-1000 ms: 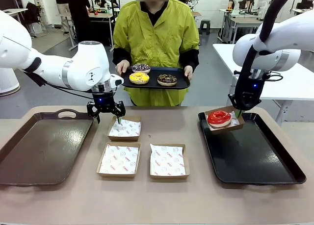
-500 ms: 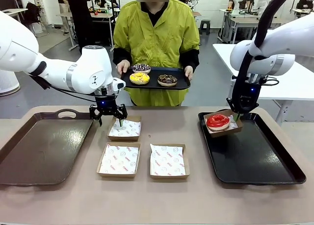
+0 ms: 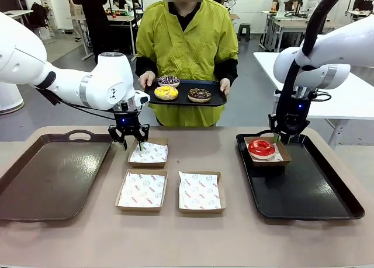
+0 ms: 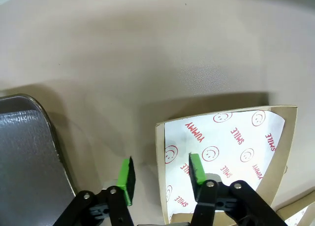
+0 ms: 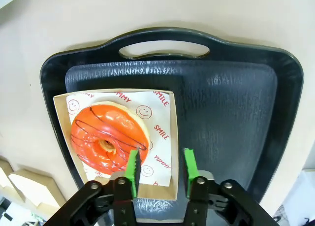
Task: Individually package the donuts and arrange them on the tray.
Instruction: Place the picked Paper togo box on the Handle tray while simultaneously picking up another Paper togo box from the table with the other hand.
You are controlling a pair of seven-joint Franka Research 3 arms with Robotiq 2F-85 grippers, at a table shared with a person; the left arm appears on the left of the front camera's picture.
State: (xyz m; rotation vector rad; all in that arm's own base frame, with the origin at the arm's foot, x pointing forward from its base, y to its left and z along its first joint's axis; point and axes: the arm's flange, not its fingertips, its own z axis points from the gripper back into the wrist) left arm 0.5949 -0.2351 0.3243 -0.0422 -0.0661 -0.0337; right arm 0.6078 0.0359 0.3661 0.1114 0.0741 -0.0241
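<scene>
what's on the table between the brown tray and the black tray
Three empty paper-lined boxes, seen in the front view: the far box, the near left box and the near right box. The left tool hangs over the far box's edge.

white left arm (image 3: 99, 87), black pincer (image 4: 161, 172), green pads (image 4: 197, 169)

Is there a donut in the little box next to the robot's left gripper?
No, the box at the left gripper holds just its printed paper liner, which is bare on top.

One donut (image 3: 261, 148) in a box (image 3: 279, 160) on the right tray (image 3: 310, 192), three boxes (image 3: 141, 190) centre, person's tray (image 3: 182, 94) behind
</scene>
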